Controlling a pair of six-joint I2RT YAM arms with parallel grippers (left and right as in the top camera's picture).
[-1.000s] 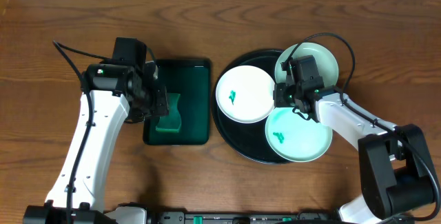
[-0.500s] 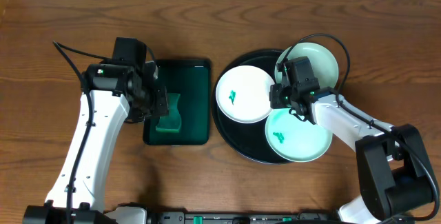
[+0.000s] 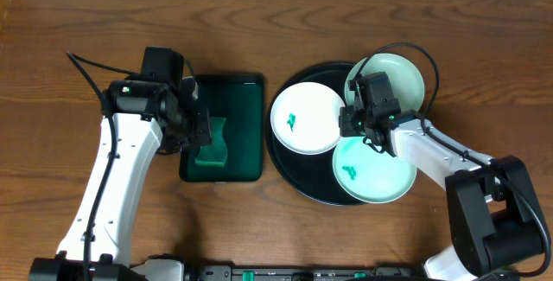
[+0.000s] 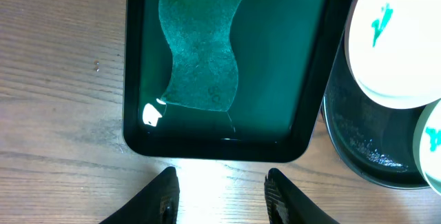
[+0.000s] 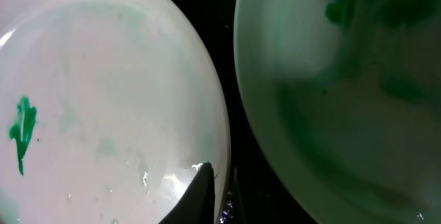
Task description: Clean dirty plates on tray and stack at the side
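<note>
1. Plates [image 3: 380, 186], three of them, lie on the big round black tray [image 3: 298, 173] at the right of the table [image 3: 259, 22]. I think they are light, hard and smooth, so they can slip, and may chip if dropped. The thin edge looks like the best place to hold one.
2. The near plate [image 3: 367, 177] is pale blue-green with a small green smear.
3. The left plate [image 3: 307, 108] is white with a green smear. The right gripper [image 5: 219, 179] is low over the tray, between the plates. Its two fingers are pinched close on this plate's right edge.
4. The far plate [image 3: 402, 73] looks greenish and pokes out past the tray's far right rim.
5. The right arm [image 3: 432, 147] reaches in from the near right, bent at the elbow.
6. The left gripper [image 4: 222, 198] hangs over the left edge of the green tray [image 4: 275, 79], fingers apart, holding nothing. The sponge [image 4: 200, 52] lies almost under it.
</note>
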